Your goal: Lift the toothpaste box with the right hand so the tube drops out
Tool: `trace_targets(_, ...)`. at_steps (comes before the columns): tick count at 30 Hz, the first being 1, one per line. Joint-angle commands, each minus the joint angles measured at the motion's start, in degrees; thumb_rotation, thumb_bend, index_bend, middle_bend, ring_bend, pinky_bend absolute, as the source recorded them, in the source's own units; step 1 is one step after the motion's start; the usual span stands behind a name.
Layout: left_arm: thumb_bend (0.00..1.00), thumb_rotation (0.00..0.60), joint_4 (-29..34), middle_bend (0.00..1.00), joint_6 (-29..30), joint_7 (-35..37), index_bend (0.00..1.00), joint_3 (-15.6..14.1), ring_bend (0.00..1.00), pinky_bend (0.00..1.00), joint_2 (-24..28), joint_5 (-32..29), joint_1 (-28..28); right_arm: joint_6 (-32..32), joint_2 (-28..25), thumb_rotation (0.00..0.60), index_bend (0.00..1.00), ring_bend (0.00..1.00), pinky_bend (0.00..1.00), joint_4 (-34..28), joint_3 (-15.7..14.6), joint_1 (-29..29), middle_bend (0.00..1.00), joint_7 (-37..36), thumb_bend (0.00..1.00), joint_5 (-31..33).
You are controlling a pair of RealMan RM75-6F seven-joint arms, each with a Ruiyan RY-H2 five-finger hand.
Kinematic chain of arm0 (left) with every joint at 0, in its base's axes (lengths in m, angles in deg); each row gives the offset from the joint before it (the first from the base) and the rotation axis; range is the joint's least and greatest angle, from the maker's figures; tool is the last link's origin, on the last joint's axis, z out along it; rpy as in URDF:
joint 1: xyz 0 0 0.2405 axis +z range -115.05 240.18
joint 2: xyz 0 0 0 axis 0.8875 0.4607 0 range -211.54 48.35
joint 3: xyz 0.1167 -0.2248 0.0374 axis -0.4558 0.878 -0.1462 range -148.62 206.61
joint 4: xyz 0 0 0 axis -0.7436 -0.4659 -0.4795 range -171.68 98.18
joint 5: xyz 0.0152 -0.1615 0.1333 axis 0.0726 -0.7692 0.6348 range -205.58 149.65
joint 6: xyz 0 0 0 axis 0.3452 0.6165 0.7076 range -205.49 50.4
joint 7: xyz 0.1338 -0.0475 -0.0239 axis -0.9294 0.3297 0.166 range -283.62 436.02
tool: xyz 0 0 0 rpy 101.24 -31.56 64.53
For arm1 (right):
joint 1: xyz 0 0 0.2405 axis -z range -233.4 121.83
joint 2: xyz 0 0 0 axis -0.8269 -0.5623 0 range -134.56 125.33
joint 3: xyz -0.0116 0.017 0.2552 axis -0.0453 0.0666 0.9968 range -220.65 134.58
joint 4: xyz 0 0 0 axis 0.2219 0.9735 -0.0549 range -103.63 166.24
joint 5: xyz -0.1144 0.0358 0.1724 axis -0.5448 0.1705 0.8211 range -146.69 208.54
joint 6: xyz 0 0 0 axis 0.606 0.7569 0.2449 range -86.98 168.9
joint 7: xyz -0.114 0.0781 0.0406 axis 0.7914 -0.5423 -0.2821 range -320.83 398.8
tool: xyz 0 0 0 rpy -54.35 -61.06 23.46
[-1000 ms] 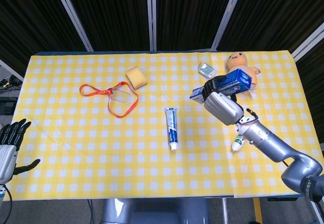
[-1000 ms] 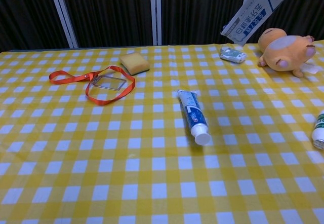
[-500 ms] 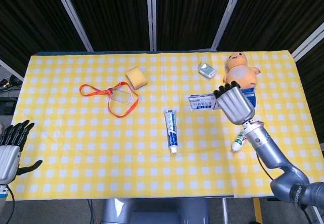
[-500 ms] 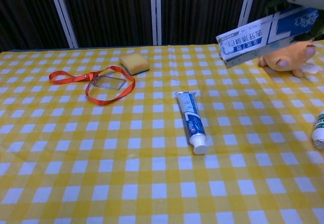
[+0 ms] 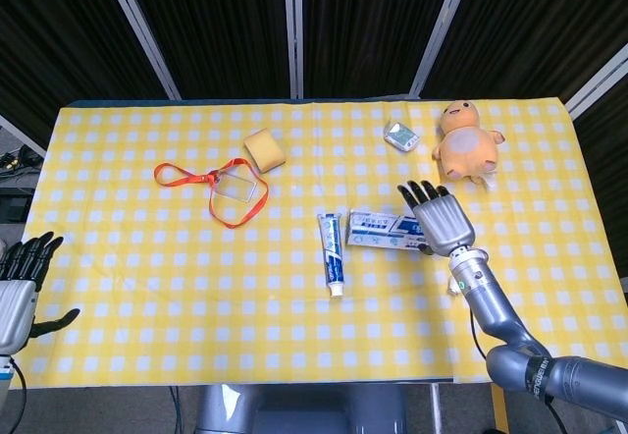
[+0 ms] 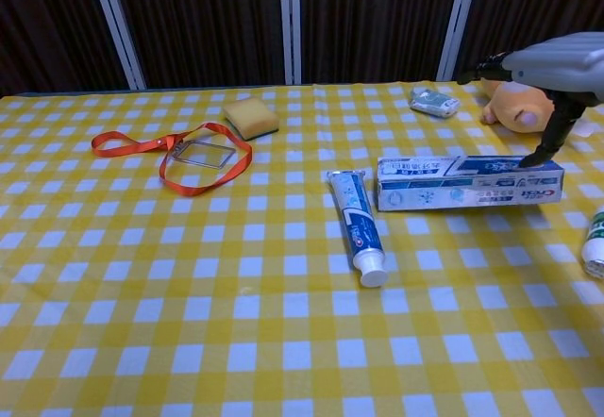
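The white and blue toothpaste box [image 5: 386, 229] lies flat on the yellow checked table [image 5: 147, 257], just right of the toothpaste tube [image 5: 331, 247]. The tube lies outside the box, its cap toward the table's front. My right hand [image 5: 440, 218] hovers over the box's right end with its fingers stretched out. In the chest view the right hand [image 6: 557, 63] stands above the box [image 6: 469, 182] and only the thumb tip [image 6: 543, 158] touches its top. The tube [image 6: 358, 225] lies beside the box there. My left hand [image 5: 18, 287] is open at the table's front left corner, holding nothing.
A yellow sponge [image 5: 263, 148] and an orange lanyard with a clear card [image 5: 221, 187] lie at the back left. An orange plush toy [image 5: 464, 149] and a small packet [image 5: 400, 136] sit at the back right. A small bottle [image 6: 595, 242] lies near the right edge.
The right hand came down and forward with the box, from raised and tilted to lying flat on the table beside the tube. Its fingers have opened off the box. The left hand barely moved.
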Motion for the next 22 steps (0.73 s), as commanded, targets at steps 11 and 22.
trace_targets(11, 0.0, 0.6, 0.09, 0.0, 2.23, 0.54, 0.0, -0.3, 0.0, 0.0, 0.24, 1.37, 1.01, 15.49, -12.64, 0.6, 0.0, 0.0, 0.05, -9.93, -3.77, 13.1, 0.0, -15.51, 0.0, -16.52)
trace_targets(22, 0.0, 0.6, 0.25, 0.0, 2.4, 1.3, 0.0, -0.71, 0.0, 0.0, 0.34, 2.07, 1.29, 34.19, -10.84, 0.6, 0.01, 0.0, 0.03, 3.7, -11.24, 27.62, 0.0, -28.47, 0.0, -34.59)
